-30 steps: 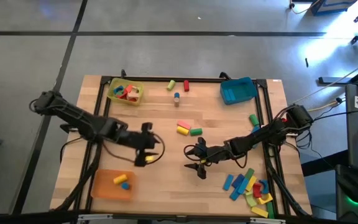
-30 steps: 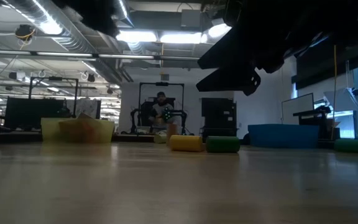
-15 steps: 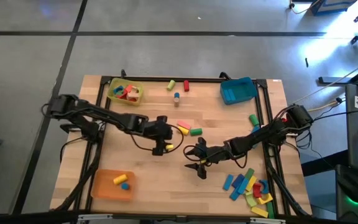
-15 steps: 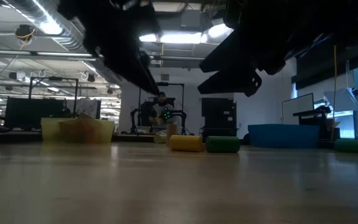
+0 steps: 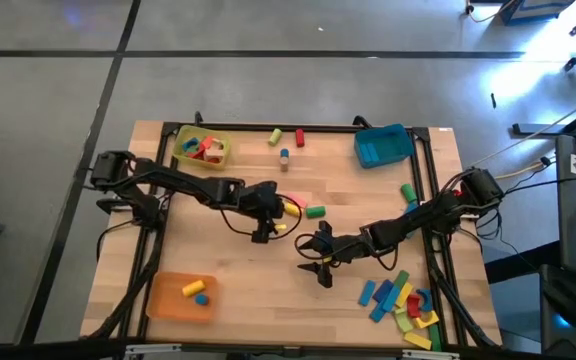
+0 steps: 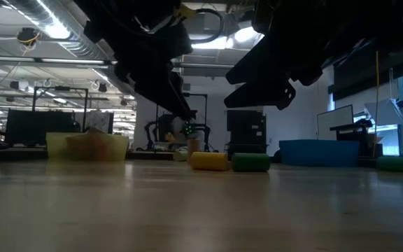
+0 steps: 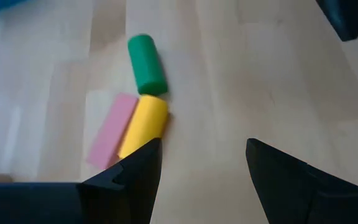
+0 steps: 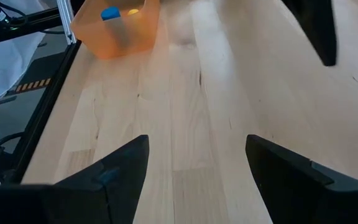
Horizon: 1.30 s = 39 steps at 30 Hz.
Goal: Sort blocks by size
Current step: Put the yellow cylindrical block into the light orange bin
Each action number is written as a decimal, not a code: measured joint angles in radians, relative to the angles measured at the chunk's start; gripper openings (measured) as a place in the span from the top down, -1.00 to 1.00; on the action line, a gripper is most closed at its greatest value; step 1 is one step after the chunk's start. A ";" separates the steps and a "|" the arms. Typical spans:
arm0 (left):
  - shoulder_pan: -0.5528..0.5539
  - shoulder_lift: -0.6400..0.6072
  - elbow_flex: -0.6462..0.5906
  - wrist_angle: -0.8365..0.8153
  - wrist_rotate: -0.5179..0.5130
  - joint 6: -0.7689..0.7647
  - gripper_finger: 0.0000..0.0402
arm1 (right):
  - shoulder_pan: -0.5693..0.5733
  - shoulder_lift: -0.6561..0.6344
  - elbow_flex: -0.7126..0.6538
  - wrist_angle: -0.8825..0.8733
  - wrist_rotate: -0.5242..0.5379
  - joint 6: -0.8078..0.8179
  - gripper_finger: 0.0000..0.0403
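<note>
Because sorting needs a fresh pick, the high view shows the left gripper hovering mid-table, jaws apart, beside the yellow cylinder block. Its wrist view shows that block touching the green cylinder block. Farther right, the right gripper waits, jaws apart and empty.

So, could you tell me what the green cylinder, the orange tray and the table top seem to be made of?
Green cylinder: probably painted wood or foam; even, matte colour, no glare.
Orange tray: likely thin plastic; its wall looks translucent, with a blue piece visible inside.
Table top: wood, unvarnished or lightly sealed; pale planks with visible grain and seams.
</note>
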 joint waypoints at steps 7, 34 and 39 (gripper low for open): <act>0.037 0.062 0.000 0.063 0.098 0.044 -0.07 | 0.000 0.000 0.000 -0.014 0.000 0.024 -0.35; 0.173 0.262 0.000 0.260 0.185 0.135 -0.05 | 0.000 0.027 -0.001 -0.023 -0.001 0.045 -0.35; 0.171 0.271 0.001 0.262 0.195 0.135 0.08 | 0.000 0.027 0.000 -0.026 -0.001 0.045 -0.35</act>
